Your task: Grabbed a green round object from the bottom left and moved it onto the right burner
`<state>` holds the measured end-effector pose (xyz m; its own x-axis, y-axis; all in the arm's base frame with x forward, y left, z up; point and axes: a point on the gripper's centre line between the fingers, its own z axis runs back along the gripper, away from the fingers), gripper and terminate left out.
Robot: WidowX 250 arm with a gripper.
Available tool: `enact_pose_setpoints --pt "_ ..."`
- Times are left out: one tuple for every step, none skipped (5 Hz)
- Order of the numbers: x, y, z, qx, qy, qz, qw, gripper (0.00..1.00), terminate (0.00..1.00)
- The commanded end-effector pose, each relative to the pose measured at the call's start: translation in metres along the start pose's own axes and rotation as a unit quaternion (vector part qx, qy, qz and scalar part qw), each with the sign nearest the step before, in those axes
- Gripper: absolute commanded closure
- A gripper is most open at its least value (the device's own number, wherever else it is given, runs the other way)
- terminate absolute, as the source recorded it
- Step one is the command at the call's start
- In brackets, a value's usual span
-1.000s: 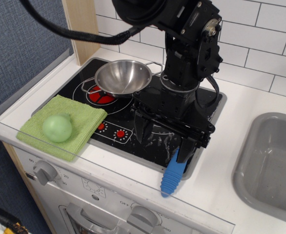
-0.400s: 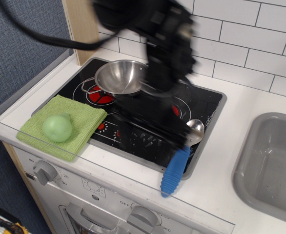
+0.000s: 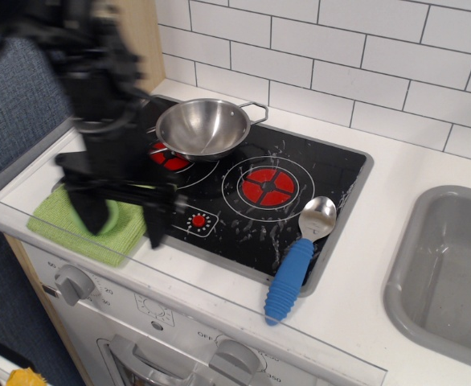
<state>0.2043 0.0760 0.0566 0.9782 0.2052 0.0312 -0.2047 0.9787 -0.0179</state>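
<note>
My gripper [image 3: 123, 219] is blurred by motion and hangs over the flat green cloth [image 3: 75, 229] at the stove's front left. Its two dark fingers [image 3: 92, 213] stand wide apart, so it is open. The green round object is not clearly visible. The gripper covers the spot on the cloth, and only a green patch shows between the fingers. The right burner [image 3: 269, 185] is a red disc on the black stovetop, bare and uncovered.
A steel bowl [image 3: 202, 127] sits on the left burner, just behind the gripper. A spoon with a blue handle [image 3: 290, 275] lies at the stove's front right edge. A grey sink [image 3: 452, 265] is at the right. A white tiled wall stands behind.
The arm has swung from over the right burner to the left, now over the green cloth. The right burner and the spoon's bowl have come into view. The ball is now covered.
</note>
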Motion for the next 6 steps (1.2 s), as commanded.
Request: enact_pose_setpoints --pt "-0.004 0.054 0.005 0.000 -0.012 0.056 0.9983 0.00 0.00" --pt "0.007 0.053 0.008 0.011 -0.017 0.049 0.9986 0.00 0.00" --pt "0.019 0.044 0.003 0.018 -0.008 0.035 0.9992 0.00 0.00" --pt "0.026 0.038 -0.005 0.028 0.003 0.028 0.9992 0.00 0.00" --pt "0.028 0.039 -0.014 0.031 0.017 0.036 0.9987 0.00 0.00" --pt "0.028 0.042 -0.020 0.034 0.030 0.043 0.9980 0.00 0.00"
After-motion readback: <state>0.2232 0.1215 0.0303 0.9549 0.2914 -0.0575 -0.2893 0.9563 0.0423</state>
